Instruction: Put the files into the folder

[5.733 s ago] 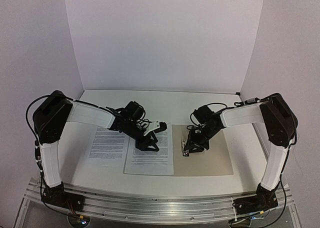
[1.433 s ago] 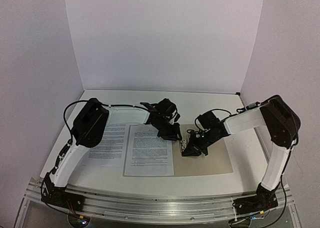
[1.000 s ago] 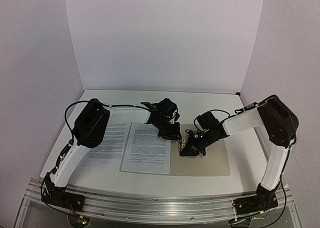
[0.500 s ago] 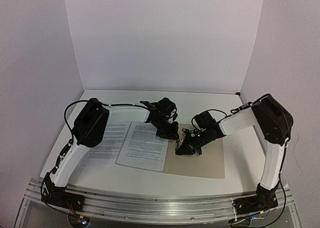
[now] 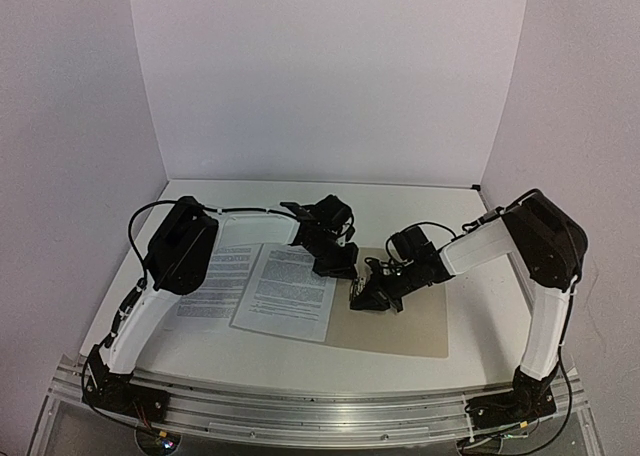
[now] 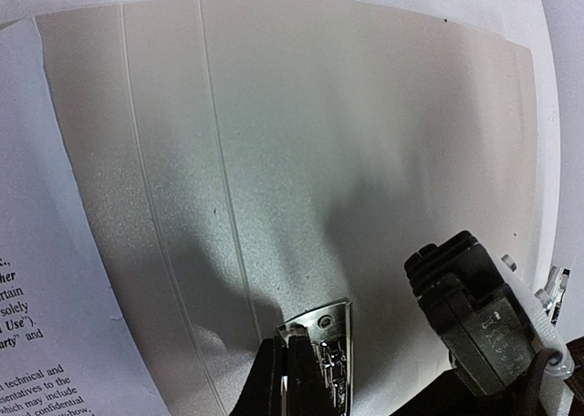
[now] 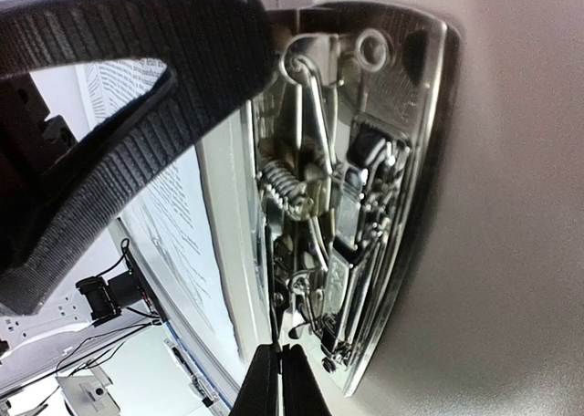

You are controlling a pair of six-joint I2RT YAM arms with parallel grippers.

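The beige folder (image 5: 415, 321) lies flat right of centre, its metal clip (image 5: 358, 286) at the left edge. One of the files (image 5: 285, 291) lies tilted against that edge, another (image 5: 220, 281) further left. My left gripper (image 5: 345, 272) is shut on the far corner of the clip (image 6: 333, 343), its fingertips (image 6: 286, 348) pressed together there. My right gripper (image 5: 363, 298) is shut on a thin wire arm at the near end of the clip (image 7: 356, 206); its tips (image 7: 278, 370) pinch the wire. The left finger (image 7: 119, 88) fills the upper left of the right wrist view.
White walls close in the table at the back and both sides. The aluminium rail (image 5: 320, 406) with both arm bases runs along the near edge. Both arms meet over the middle, wrists close together (image 6: 474, 306).
The left jaws have shut at the clip's corner. The folder and the tilted sheet have slid and turned to the left, with the right gripper following.
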